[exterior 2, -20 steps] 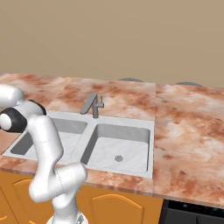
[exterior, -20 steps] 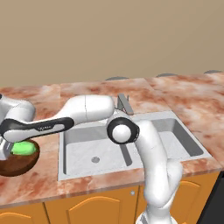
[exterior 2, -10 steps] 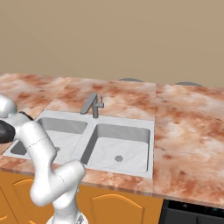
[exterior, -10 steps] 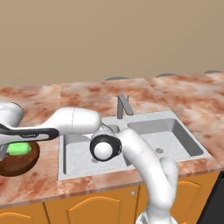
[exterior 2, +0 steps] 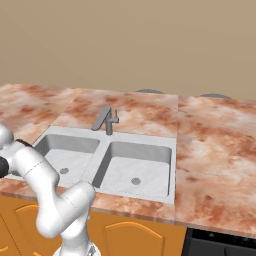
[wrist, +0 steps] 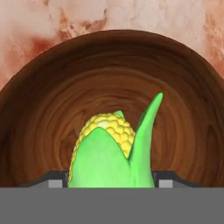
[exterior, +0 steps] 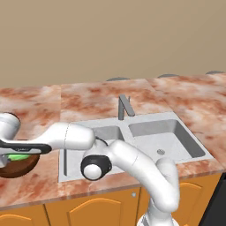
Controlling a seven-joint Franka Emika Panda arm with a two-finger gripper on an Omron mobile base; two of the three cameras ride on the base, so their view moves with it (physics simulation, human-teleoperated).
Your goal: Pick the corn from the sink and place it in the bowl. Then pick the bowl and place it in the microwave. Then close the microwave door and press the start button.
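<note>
The dark brown bowl point(exterior: 20, 167) sits on the marble counter, left of the sink point(exterior: 132, 141), at the left edge of the left base view. In the hand view the bowl point(wrist: 57, 109) lies right under the hand. My gripper point(wrist: 111, 179) is shut on the corn point(wrist: 109, 153), a yellow cob in a green husk that touches both fingertips point(wrist: 56, 180). From the left base view the corn point(exterior: 17, 156) shows as a green patch just above the bowl's rim, under my gripper point(exterior: 15, 152). The microwave is out of view.
The grey faucet point(exterior: 125, 106) stands behind the double sink point(exterior 2: 107, 160). My arm's elbow point(exterior: 95, 165) hangs over the sink's front left rim. Orange cabinet doors point(exterior: 88, 212) run below the counter. A dark appliance top point(exterior 2: 220, 245) shows at the lower right.
The elbow has swung down and to the left, toward the counter's front edge. The hand has sunk a little over the bowl with the corn still in it.
</note>
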